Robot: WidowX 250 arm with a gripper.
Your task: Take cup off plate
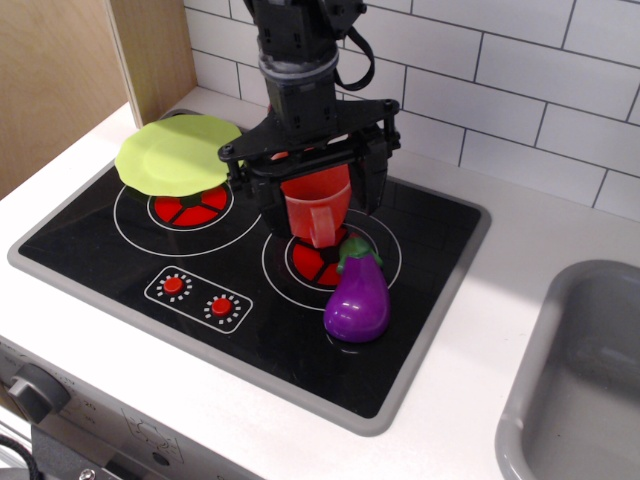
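The orange-red cup (317,208) stands upright on the right burner of the toy stove (250,290), with its handle facing the front. The lime plate (175,152) lies over the back of the left burner, apart from the cup and with nothing on it. My gripper (313,190) hangs straight over the cup and is open. Its black fingers (249,186) are spread wide on either side of the cup and do not touch it.
A purple eggplant toy (357,296) lies just to the front right of the cup. A grey sink (580,380) is at the right. A wooden panel (60,70) stands at the back left and a white tiled wall (520,80) runs behind.
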